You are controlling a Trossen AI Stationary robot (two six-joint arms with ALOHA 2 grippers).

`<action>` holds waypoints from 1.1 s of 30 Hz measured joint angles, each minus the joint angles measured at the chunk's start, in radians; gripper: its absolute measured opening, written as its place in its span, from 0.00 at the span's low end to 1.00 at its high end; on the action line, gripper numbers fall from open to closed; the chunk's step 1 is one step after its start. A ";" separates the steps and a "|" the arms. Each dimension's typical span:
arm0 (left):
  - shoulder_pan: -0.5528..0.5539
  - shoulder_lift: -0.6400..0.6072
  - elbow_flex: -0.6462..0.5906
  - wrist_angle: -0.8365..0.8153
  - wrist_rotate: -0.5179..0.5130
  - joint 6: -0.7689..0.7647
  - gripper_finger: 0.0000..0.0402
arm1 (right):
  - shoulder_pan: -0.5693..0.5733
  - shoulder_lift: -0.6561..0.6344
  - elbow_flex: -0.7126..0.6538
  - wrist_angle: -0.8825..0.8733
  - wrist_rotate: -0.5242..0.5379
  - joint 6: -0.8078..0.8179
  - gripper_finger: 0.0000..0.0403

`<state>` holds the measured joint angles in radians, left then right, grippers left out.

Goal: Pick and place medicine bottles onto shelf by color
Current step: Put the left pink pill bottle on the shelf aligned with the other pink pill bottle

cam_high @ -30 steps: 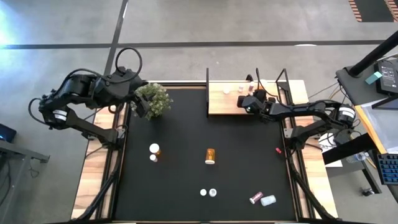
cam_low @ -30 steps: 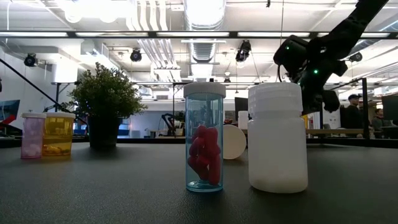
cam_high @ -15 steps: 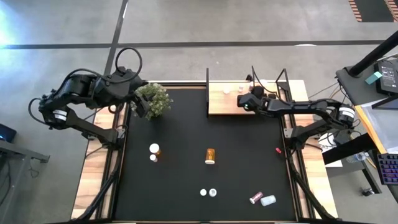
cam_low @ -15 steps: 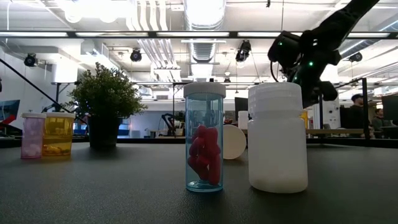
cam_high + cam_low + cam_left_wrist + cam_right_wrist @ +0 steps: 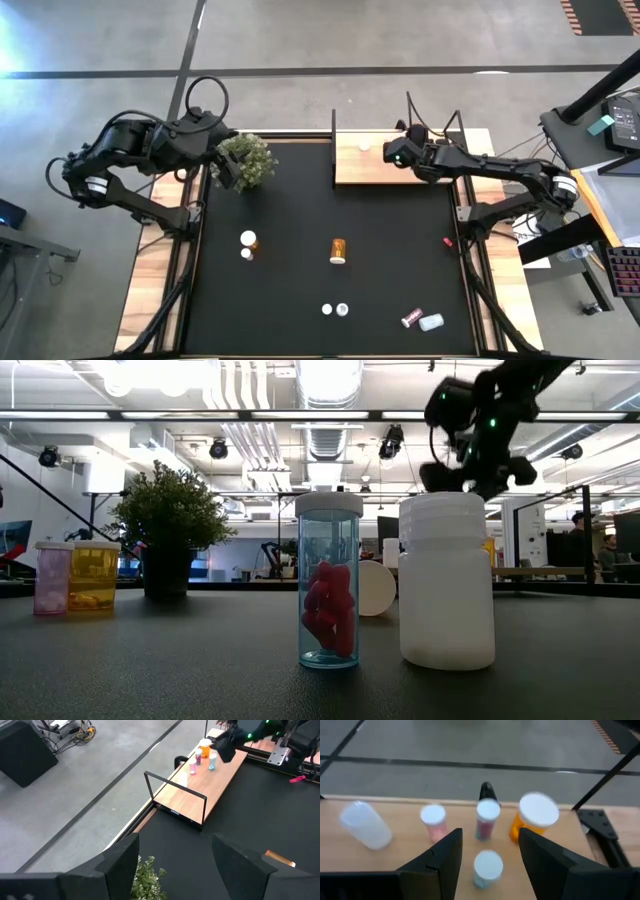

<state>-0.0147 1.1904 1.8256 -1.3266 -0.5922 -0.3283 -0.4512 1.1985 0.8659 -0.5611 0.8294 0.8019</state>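
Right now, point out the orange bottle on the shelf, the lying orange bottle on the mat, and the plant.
Orange bottle on the shelf [image 5: 536, 818]: right wrist view, white cap.
Lying orange bottle [image 5: 338, 250]: high view, amber body.
Plant [image 5: 246, 160]: high view, leaves.

seven bottles [image 5: 338, 250] on the black mat, five bottles [image 5: 487, 819] on one shelf [image 5: 360, 165], one plant [image 5: 245, 160]
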 joint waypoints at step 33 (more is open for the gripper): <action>-0.002 0.105 -0.003 -0.048 0.100 -0.240 0.58 | 0.488 -0.141 0.206 -0.221 -0.385 -0.284 0.46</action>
<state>-0.0168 1.2950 1.8224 -1.3743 -0.4918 -0.5686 0.0363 1.0574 1.0723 -0.7826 0.4446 0.5180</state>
